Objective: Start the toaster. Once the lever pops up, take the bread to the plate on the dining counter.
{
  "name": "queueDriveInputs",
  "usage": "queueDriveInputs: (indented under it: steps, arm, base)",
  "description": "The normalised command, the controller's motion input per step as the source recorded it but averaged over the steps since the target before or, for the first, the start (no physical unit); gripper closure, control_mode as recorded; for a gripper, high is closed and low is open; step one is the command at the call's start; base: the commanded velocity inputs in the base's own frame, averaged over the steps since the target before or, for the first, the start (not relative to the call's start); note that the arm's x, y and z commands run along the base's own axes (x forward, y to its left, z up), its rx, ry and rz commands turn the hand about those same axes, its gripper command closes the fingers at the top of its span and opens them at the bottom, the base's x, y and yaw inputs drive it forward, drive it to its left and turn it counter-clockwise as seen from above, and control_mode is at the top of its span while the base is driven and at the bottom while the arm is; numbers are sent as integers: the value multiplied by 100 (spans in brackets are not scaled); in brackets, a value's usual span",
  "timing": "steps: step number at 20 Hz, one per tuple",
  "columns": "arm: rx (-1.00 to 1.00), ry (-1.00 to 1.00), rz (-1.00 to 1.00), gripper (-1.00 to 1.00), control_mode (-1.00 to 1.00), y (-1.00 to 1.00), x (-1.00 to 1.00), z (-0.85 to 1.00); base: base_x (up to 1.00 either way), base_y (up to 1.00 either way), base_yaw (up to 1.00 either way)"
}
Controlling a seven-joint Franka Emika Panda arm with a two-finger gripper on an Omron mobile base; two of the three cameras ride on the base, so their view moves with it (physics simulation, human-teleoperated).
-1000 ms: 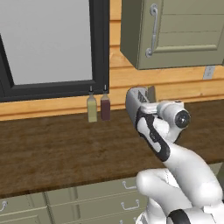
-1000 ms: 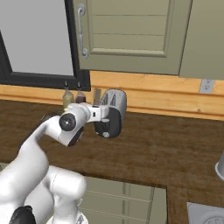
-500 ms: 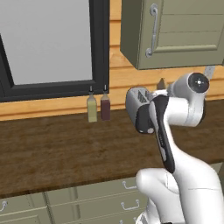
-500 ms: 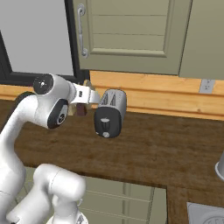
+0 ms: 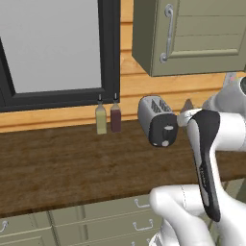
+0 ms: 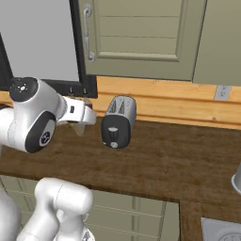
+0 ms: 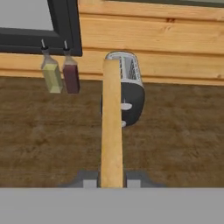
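The silver-grey toaster (image 5: 156,126) (image 6: 119,120) (image 7: 127,87) stands on the dark wood worktop by the wall, its black end panel facing me. The pale lever (image 7: 126,106) sticks out of that panel. My gripper (image 7: 111,181) is shut on the tan bread (image 7: 111,127), which I see edge-on in the hand view. The slice is held in the air in front of the toaster, clear of its slots. In the base views the bread (image 5: 187,104) (image 6: 79,127) pokes out past the hand. The plate and the dining counter are out of view.
Two small bottles (image 5: 101,120) (image 5: 116,117) stand left of the toaster under a dark-framed window. Sage-green wall cabinets (image 6: 141,37) hang above. Drawer fronts (image 5: 110,221) run below the worktop. A wall outlet (image 6: 222,92) and a sink corner (image 6: 226,230) lie to the right.
The arm has swung up and back from the toaster. The hand has carried the bread away from the slots.
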Motion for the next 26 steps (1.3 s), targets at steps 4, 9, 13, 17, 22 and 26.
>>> queueDriveInputs:
  steps: [4, 9, 13, 17, 22, 26]
  arm:
    - [1, -7, 7, 100, -100, 5, -84, -18]
    - [0, -1, 1, 100, -100, 1, -1, 0]
    - [0, 0, 0, 100, -100, 0, 0, 0]
    - [0, 0, 0, 100, -100, 0, 0, 0]
    - [0, 0, 0, 100, 100, 0, -6, 0]
    - [0, 0, 0, 100, 100, 0, 0, 0]
  base:
    - [0, 0, 0]
    - [0, 0, 0]
    - [0, 0, 0]
    - [0, 0, 0]
    - [-41, 0, 4]
    - [-70, 0, 49]
